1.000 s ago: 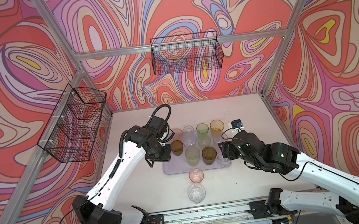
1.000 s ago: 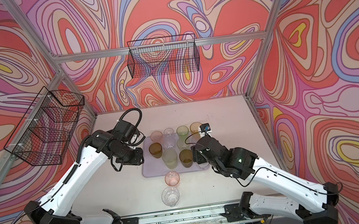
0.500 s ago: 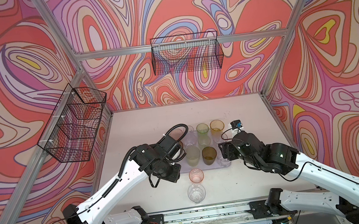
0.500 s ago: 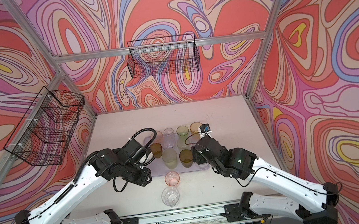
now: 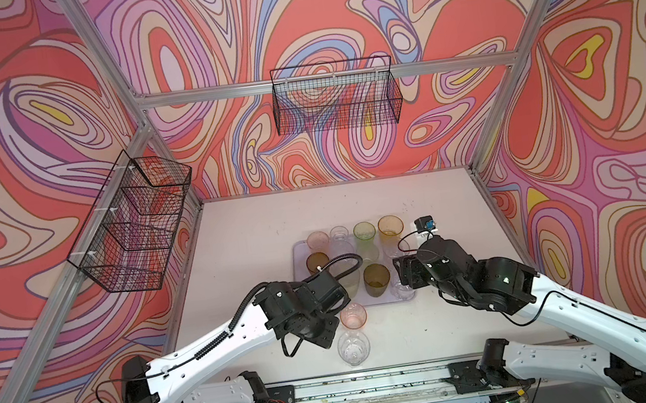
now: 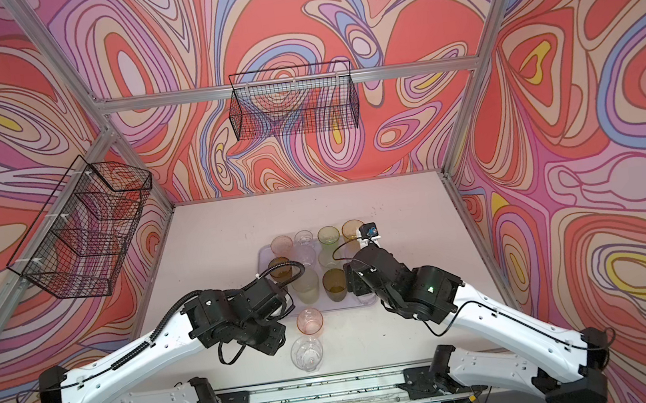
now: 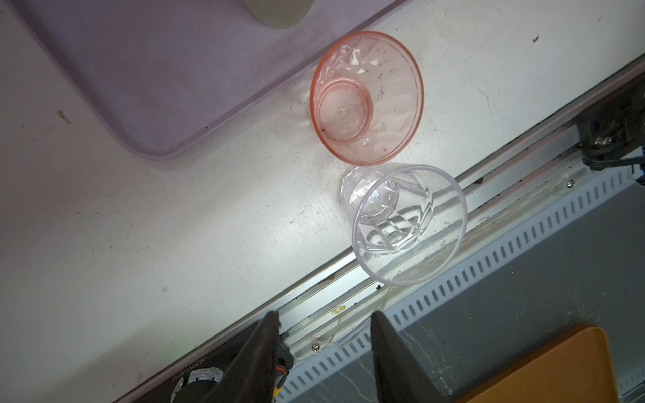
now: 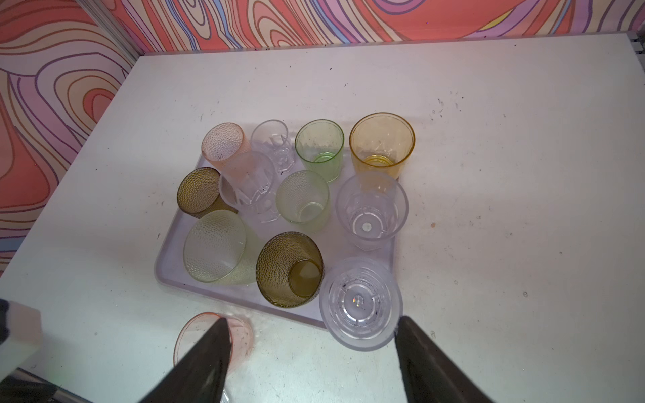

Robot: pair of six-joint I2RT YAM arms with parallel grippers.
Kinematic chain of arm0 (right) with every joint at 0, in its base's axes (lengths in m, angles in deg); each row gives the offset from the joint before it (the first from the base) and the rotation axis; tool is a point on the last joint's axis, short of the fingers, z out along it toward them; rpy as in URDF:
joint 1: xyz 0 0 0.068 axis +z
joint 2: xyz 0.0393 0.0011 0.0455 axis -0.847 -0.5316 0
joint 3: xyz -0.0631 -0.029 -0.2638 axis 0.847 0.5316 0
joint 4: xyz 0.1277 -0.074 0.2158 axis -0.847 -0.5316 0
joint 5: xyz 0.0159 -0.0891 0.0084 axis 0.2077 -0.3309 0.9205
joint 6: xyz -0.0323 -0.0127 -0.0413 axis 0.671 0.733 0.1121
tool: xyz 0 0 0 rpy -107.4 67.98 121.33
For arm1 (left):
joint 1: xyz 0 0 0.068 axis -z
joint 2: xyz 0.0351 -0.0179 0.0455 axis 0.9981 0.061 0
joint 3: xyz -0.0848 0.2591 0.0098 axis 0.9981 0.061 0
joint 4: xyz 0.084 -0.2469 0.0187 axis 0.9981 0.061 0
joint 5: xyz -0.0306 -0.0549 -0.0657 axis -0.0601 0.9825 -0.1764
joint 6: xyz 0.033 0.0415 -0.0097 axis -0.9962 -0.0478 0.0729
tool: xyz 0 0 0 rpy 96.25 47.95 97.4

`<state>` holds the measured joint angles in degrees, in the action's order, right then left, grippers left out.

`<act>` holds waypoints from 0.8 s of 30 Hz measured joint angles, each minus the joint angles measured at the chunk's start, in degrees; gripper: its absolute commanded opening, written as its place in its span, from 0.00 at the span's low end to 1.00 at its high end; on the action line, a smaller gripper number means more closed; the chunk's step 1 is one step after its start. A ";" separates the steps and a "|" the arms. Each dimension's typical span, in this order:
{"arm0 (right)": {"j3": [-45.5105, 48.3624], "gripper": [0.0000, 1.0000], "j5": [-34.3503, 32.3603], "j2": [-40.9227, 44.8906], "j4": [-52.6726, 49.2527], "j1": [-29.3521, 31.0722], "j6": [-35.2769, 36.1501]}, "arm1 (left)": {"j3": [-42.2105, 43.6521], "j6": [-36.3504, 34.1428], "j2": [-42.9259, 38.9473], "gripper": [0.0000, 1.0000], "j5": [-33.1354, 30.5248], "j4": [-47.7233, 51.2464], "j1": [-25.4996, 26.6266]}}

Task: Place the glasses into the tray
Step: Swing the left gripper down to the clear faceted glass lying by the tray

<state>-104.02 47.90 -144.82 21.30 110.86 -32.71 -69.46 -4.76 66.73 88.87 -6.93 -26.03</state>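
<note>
left tool (image 7: 324, 315): jaws half parted, empty | pink glass (image 7: 366, 97), clear glass (image 7: 408, 223): upright on table (image 7: 174, 216) ahead of it, outside tray (image 7: 139, 87) | right tool (image 8: 312, 321): jaws wide, empty, tips just short of corner glass (image 8: 359, 303) in tray

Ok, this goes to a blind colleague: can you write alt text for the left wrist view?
A pale pink faceted tumbler and a clear tumbler, both small and translucent, stand close together on the white table, just off a rounded corner of the pale lavender tray. The open, empty left gripper shows its two black fingertips over the table's front edge.
</note>
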 measured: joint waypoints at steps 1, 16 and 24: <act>0.00 0.77 0.00 0.00 0.00 0.00 -0.02 | 0.39 0.26 0.52 0.45 -0.04 -0.70 0.37; 1.20 0.78 -0.48 2.23 -1.05 0.00 -1.11 | 2.29 1.66 8.50 0.38 -0.22 -6.84 3.91; 1.62 0.78 -1.27 3.85 -1.57 -0.02 -1.57 | 3.52 2.23 10.36 0.30 -1.27 -7.65 4.55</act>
<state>-102.40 46.63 -140.97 19.72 110.83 -34.28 -65.94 -2.54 77.09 87.60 -14.58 -21.49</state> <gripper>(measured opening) 0.781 0.324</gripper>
